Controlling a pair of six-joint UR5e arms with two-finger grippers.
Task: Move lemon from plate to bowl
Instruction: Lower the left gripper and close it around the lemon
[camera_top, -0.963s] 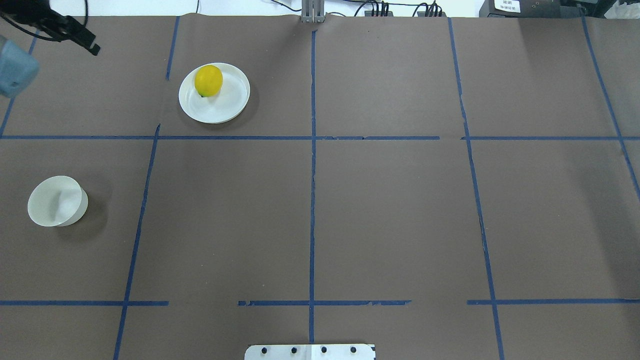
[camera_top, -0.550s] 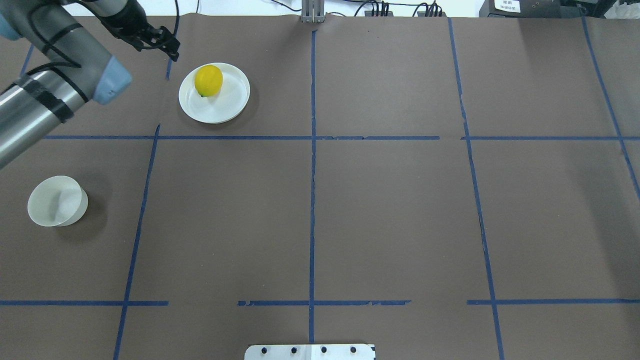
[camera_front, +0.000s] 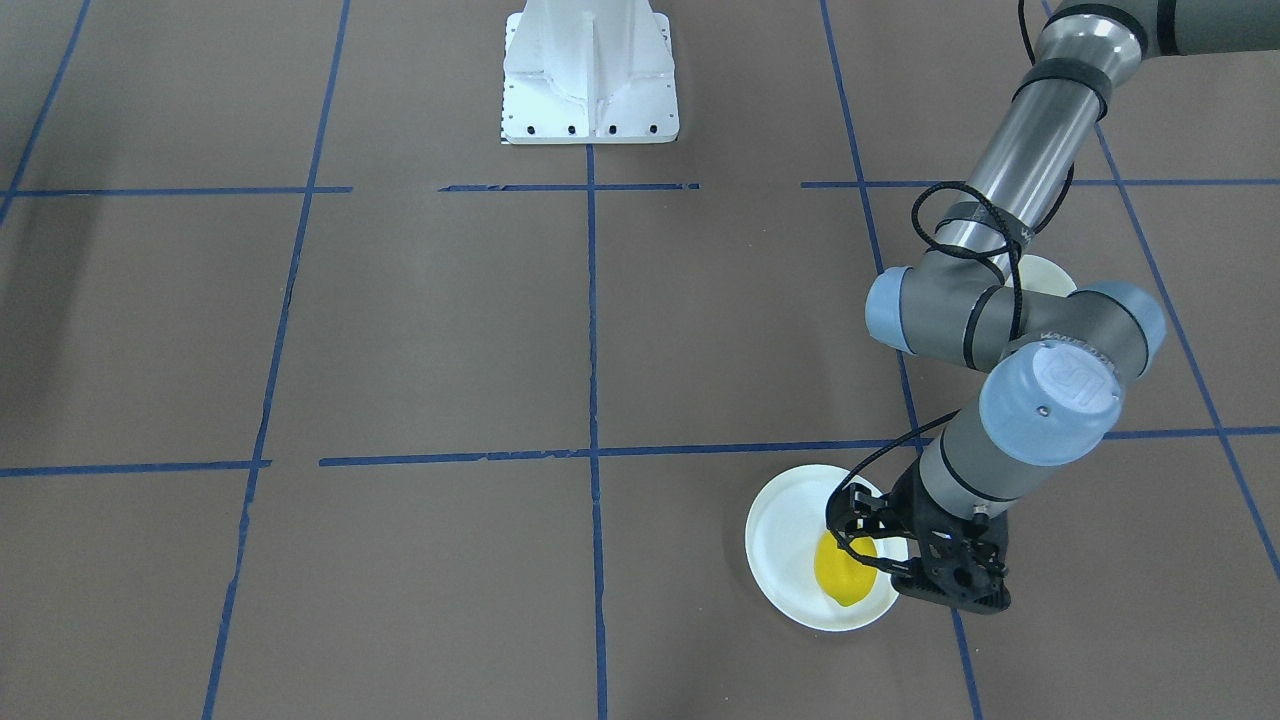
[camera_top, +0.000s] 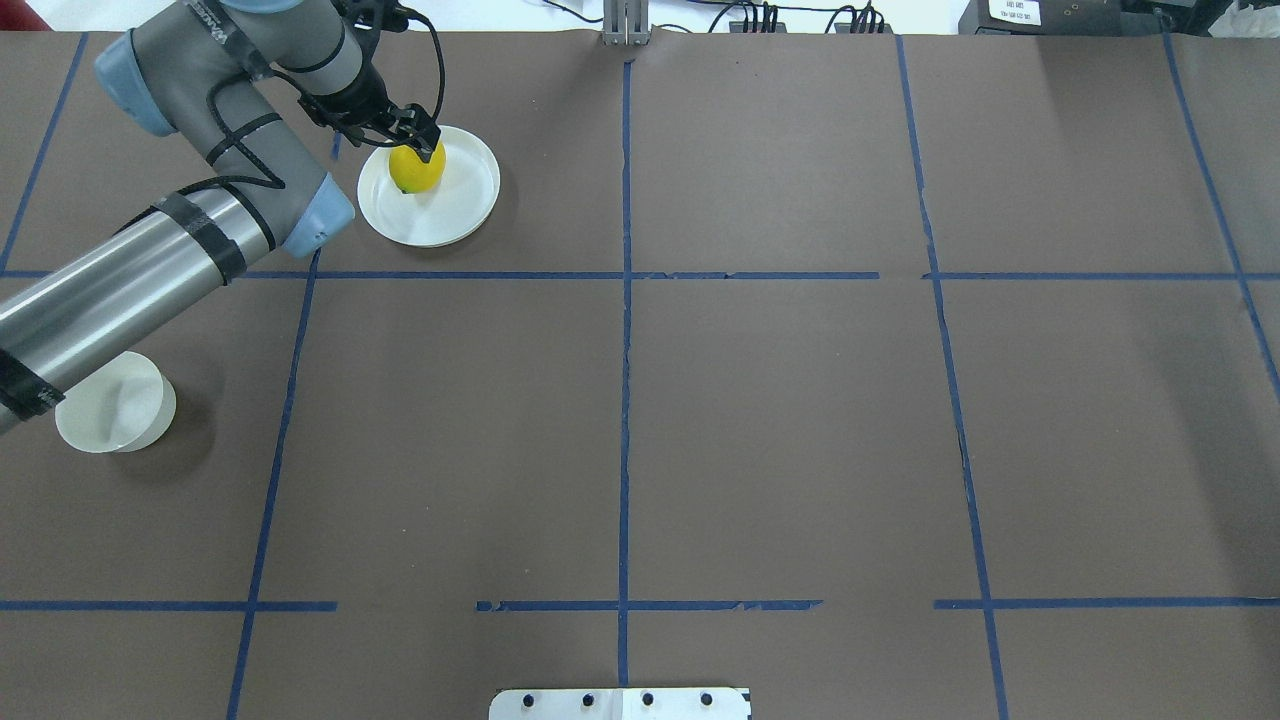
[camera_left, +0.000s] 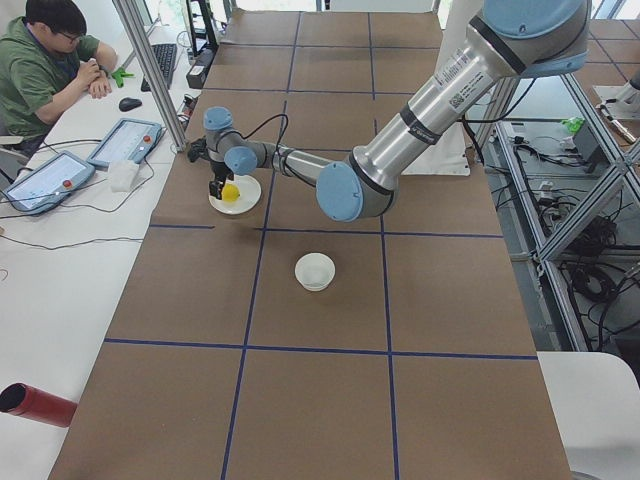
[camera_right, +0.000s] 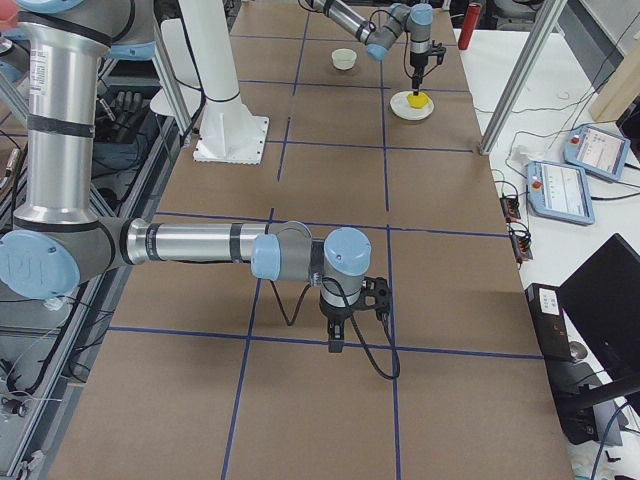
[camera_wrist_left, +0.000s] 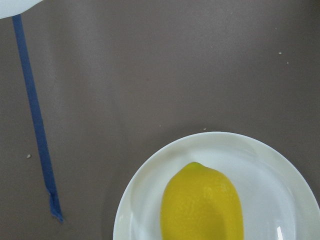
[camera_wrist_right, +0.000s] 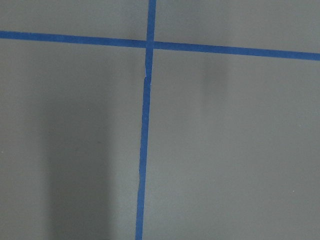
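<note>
The yellow lemon (camera_top: 417, 172) lies on the far-left part of the white plate (camera_top: 450, 210), at the table's far left. My left gripper (camera_top: 412, 130) hangs open just to the far left of the lemon, its fingers pointing down but not yet astride it (camera_front: 865, 545); I cannot tell whether they touch it. The left wrist view shows the lemon (camera_wrist_left: 201, 205) on the plate (camera_wrist_left: 260, 160) and no fingers. The cream bowl (camera_top: 110, 402) stands empty near the left edge, partly under the left arm. My right gripper (camera_right: 345, 320) shows only in the exterior right view, low over the table; I cannot tell its state.
Blue tape lines grid the brown table cover. The robot's white base (camera_front: 590, 70) stands at the near middle edge. An operator (camera_left: 45, 60) sits beyond the far edge with two pendants (camera_left: 125, 140). A red cylinder (camera_left: 35, 403) lies off the table's corner.
My left arm has swung in from the far left corner toward the right. Its gripper now hangs just beside the lemon on the plate. Lemon, plate and bowl have not moved.
</note>
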